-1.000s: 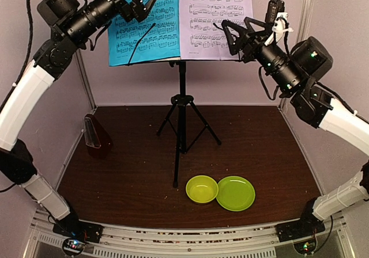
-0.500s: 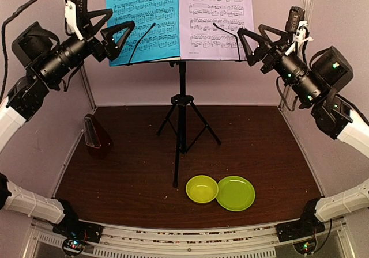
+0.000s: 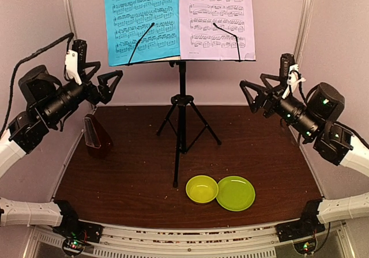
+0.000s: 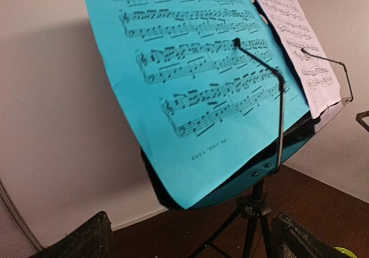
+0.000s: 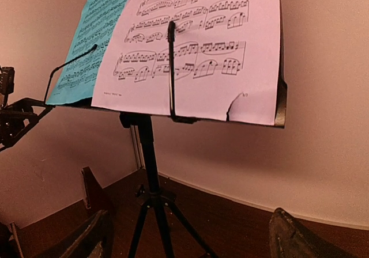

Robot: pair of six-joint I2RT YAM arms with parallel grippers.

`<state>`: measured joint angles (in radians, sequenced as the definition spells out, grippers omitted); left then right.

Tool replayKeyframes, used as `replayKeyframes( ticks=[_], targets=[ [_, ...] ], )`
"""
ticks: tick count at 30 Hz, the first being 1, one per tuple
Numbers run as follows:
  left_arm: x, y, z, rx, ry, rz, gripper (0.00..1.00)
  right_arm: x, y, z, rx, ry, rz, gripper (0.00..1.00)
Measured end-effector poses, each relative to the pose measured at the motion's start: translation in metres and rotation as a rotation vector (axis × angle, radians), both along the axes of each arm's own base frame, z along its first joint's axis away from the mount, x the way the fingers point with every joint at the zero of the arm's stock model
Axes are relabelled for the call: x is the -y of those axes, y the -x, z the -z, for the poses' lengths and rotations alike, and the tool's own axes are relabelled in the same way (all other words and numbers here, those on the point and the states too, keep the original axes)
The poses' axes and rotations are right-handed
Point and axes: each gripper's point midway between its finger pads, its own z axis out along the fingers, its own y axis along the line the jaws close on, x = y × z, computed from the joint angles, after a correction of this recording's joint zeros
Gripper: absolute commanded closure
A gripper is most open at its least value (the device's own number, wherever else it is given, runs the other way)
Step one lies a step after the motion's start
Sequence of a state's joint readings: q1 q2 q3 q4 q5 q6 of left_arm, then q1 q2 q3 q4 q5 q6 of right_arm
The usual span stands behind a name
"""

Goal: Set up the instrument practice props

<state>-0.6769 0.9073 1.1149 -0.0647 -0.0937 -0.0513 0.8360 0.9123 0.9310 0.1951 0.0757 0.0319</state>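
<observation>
The black tripod music stand (image 3: 182, 111) is upright mid-table, its desk holding a blue sheet (image 3: 141, 19) and a pale lilac sheet (image 3: 216, 19), each pinned by a wire page holder. The brown metronome (image 3: 95, 137) stands at the left wall. My left gripper (image 3: 110, 72) hangs open in the air, left of and below the blue sheet (image 4: 196, 79), holding nothing. My right gripper (image 3: 252, 86) is open too, right of and below the lilac sheet (image 5: 196, 45), apart from it. Both wrist views look up at the stand's desk (image 4: 288, 143) between spread fingers (image 5: 291, 235).
A yellow-green bowl (image 3: 202, 189) and a green plate (image 3: 235, 193) sit side by side, touching, near the table's front edge. The tripod legs (image 3: 196, 128) spread over the table's middle. Walls close in at the left, back and right.
Both arms have dropped from the sheets' height and drawn outward, away from the stand. The right gripper has spread a little wider. The sheets stay on the desk.
</observation>
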Motion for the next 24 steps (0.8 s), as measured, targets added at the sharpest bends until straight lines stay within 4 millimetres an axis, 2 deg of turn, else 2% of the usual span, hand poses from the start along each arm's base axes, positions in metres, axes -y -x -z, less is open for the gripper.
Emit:
replayKeyframes(
  ticks=[4,6,10,12,15,18,24],
  targets=[
    [-0.023,-0.018,0.033,-0.098,0.013,-0.086,0.02,0.001,-0.005,0.033,-0.075,0.026,0.018,0.04],
    [-0.041,-0.033,0.052,-0.163,0.022,-0.159,0.02,-0.001,-0.009,0.052,-0.115,0.041,0.022,0.04],
    [-0.098,-0.069,0.092,-0.299,0.07,-0.348,0.02,-0.009,-0.017,0.085,-0.186,0.074,0.023,0.04],
    [-0.121,-0.079,0.113,-0.355,0.085,-0.416,0.02,-0.014,-0.021,0.098,-0.216,0.091,0.02,0.04],
    [-0.149,-0.088,0.149,-0.437,0.092,-0.492,0.02,-0.022,-0.026,0.112,-0.249,0.11,0.009,0.04],
    [-0.17,-0.094,0.173,-0.499,0.083,-0.55,0.02,-0.03,-0.028,0.124,-0.278,0.126,-0.01,0.03],
    [-0.189,-0.109,0.206,-0.579,0.024,-0.607,0.02,-0.042,-0.031,0.133,-0.305,0.116,-0.051,0.03]
  ],
)
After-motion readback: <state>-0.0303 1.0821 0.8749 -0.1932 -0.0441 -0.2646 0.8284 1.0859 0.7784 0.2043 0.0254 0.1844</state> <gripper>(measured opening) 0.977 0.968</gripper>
